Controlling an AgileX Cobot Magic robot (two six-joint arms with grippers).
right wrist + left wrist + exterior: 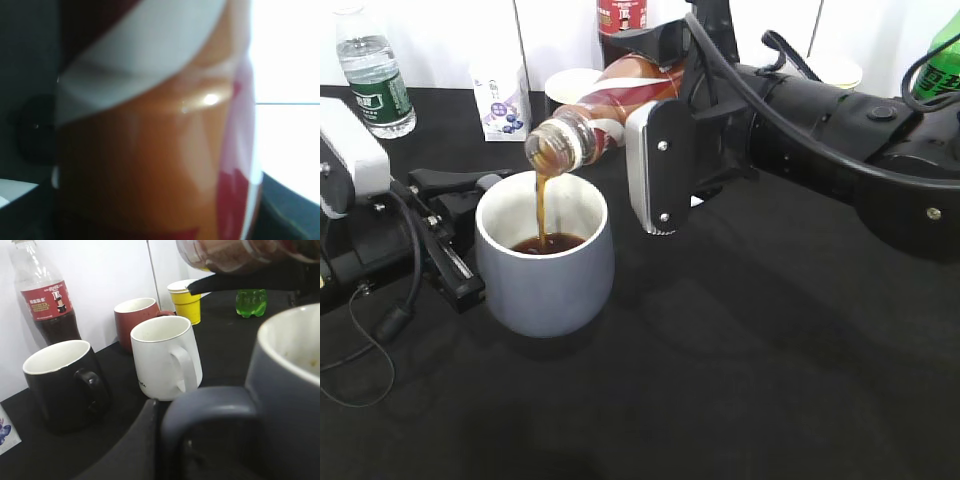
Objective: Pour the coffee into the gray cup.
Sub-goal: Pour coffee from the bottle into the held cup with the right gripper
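Left pincer — black fingers set either side of the gray cup's handle, at the cup's left; how tightly they close cannot be told.

Gray cup — held upright above the black bench, just right of that pincer, brown pool at the bottom of its cream inside.

Coffee bottle — tilted neck-down over the cup, a thin brown stream running from its mouth into the cup.

Right pincer — clamped on the bottle's labelled body, which fills the right wrist view.

Beyond, in the left wrist view: black mug, white mug.
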